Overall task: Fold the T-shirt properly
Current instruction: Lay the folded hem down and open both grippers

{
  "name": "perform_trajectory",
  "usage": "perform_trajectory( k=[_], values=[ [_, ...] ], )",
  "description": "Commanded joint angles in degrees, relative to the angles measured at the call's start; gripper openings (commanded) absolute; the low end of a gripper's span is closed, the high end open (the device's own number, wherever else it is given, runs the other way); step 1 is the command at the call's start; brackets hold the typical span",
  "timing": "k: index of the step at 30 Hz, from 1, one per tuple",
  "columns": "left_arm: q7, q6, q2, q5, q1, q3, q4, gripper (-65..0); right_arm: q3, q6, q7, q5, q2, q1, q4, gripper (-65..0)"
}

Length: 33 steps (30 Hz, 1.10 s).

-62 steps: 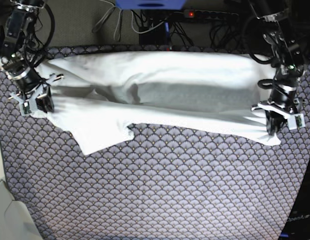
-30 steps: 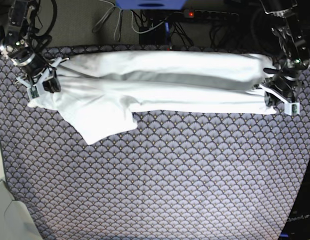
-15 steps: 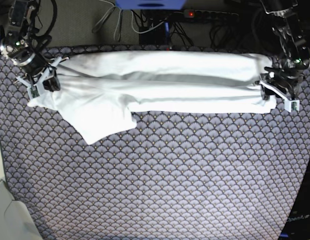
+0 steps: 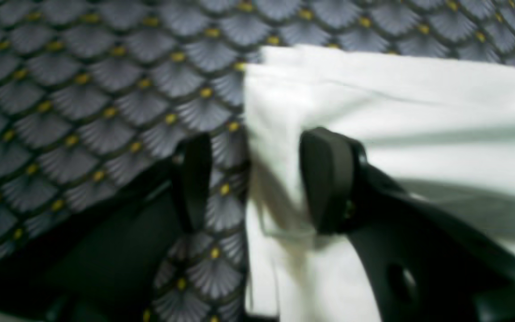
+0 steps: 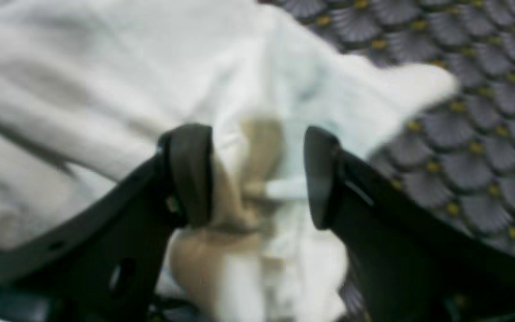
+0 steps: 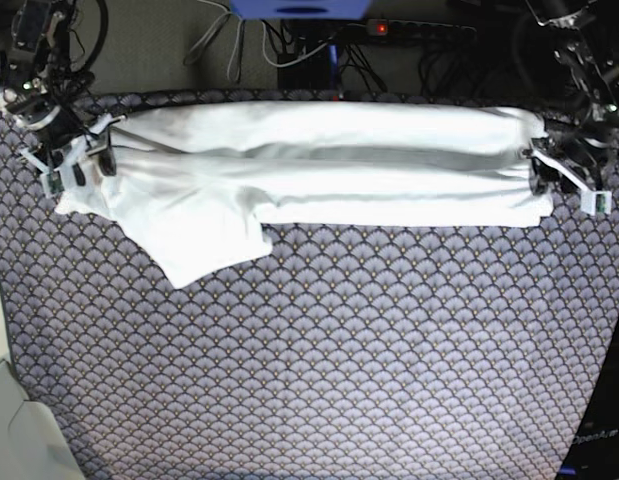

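While both jaws gape at the T-shirt (image 6: pixel 319 165) ends, cables (image 6: pixel 289 45) behind patterned cloth (image 6: pixel 339 350).

Light falls from above and evenly across the table (image 6: pixel 319 360) in the base view, bright enough that the T-shirt (image 6: pixel 319 165) glares white and loses most wrinkle detail. Soft grey shadows sit in its long folds. The table's far edge and the corners look dimmer. Both wrist views are blurred: each dark tool is out of focus and casts a shadow on the cloth beneath.
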Motion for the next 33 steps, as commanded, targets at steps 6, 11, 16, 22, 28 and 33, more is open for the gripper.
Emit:
perform_trajectory(
  k=[6,11,16,22,28,33],
  values=[
    [-1.6,-4.7,0.0,-0.6,-1.7,-5.5,1.4,-31.4,5.3,-0.5,0.5,-0.1,-0.9,1.9,1.9,-31.5],
    [-1.3,-4.7,0.1,-0.6,-2.1,-7.1,3.8,-31.4,6.2,-0.5,0.5,-0.1,-1.7,2.1,3.6,-31.5],
    [-1.0,-4.7,0.3,-0.6,-1.8,-6.8,5.9,-31.4,6.2,-0.5,0.5,-0.2,-1.8,2.1,3.7,-31.5],
    [-1.0,-4.7,1.7,-0.6,-1.5,-7.1,5.8,-31.3,6.5,-0.5,0.5,-0.2,-1.5,2.2,3.7,-31.5],
    [-1.0,-4.7,1.7,-0.7,-1.5,-7.2,7.2,-31.3,6.6,-0.5,0.5,-0.2,-0.4,2.4,4.3,-31.5],
    [-1.1,-4.7,1.7,-0.7,-1.9,-7.0,9.6,-31.3,6.6,-0.5,0.4,-0.3,-0.1,4.2,5.9,-31.5]
  ],
)
